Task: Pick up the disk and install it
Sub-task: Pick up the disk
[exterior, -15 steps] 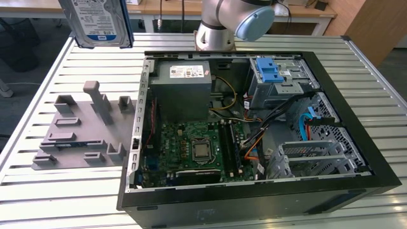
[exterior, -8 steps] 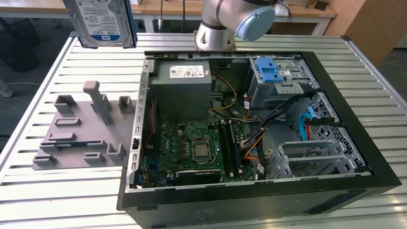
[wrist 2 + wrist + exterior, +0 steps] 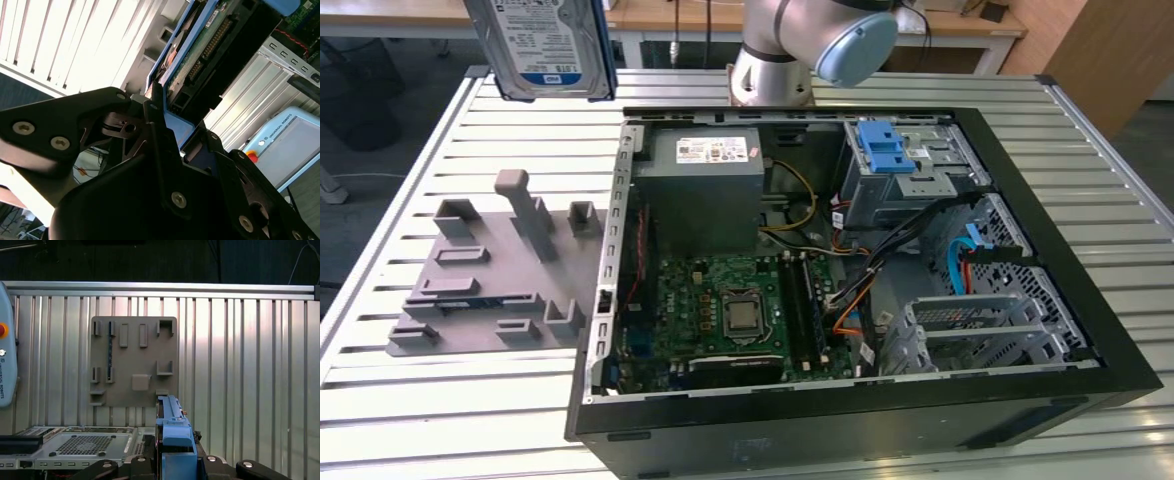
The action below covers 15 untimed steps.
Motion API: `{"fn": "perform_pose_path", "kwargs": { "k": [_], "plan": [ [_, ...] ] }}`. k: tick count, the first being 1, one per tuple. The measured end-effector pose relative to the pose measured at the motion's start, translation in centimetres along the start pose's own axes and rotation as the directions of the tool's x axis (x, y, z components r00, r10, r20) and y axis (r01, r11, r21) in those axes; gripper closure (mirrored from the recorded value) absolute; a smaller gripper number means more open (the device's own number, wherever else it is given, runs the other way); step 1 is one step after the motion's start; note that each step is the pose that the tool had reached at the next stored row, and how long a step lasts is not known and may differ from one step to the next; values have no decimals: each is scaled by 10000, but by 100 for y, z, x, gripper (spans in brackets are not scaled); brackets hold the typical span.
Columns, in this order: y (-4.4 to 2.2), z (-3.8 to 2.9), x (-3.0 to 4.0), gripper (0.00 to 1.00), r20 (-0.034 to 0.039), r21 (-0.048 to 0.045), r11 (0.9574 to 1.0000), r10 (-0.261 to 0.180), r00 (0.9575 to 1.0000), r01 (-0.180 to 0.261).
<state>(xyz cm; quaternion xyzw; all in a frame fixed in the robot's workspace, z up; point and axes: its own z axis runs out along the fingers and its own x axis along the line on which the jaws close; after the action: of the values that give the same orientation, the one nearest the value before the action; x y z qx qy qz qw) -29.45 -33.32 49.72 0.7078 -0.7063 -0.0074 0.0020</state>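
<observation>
- Up in the air above the table (image 3: pixel 454 400), off the computer case's (image 3: pixel 854 420) far corner on the exterior view's left, the disk (image 3: pixel 540 45) hangs on edge. Its label faces outward and nothing touches it from below.
- It stands upright because the gripper (image 3: pixel 179 125) has it by its two flat faces. In the second wrist view the black fingers (image 3: pixel 156 107) are drawn in against the blue rail with no gap I can make out, so I judge the hold firm.
- The disk is a flat silver-grey metal slab with a blue-and-white label. Its other face (image 3: pixel 200 47) is a green circuit board with a dark connector strip, edged in smooth blue plastic.
- A grey holder (image 3: pixel 487 270) lies flat on the table just beside the case, on the exterior view's left. It is matt moulded plastic, studded with upright pegs and slotted blocks, by the look of it a rack for parts.
- The case lies on its side with the panel off, so its inside faces up for reaching in.
- Inside it are a green motherboard (image 3: pixel 734 310), a plain grey power supply (image 3: pixel 707 170) with a white sticker, and a blue latch (image 3: pixel 887 150) on a perforated metal cage.
- The table is ribbed, shiny metal slats.
- The arm's (image 3: pixel 801 40) pale rounded joint stands behind the case.
</observation>
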Motion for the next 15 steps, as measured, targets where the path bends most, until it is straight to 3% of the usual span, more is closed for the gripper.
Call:
{"fn": "perform_pose_path", "kwargs": {
  "k": [15],
  "plan": [
    [-175, -2, 0, 64, 0, 0, 10000, 0, 10000, 0]
  ]
}}
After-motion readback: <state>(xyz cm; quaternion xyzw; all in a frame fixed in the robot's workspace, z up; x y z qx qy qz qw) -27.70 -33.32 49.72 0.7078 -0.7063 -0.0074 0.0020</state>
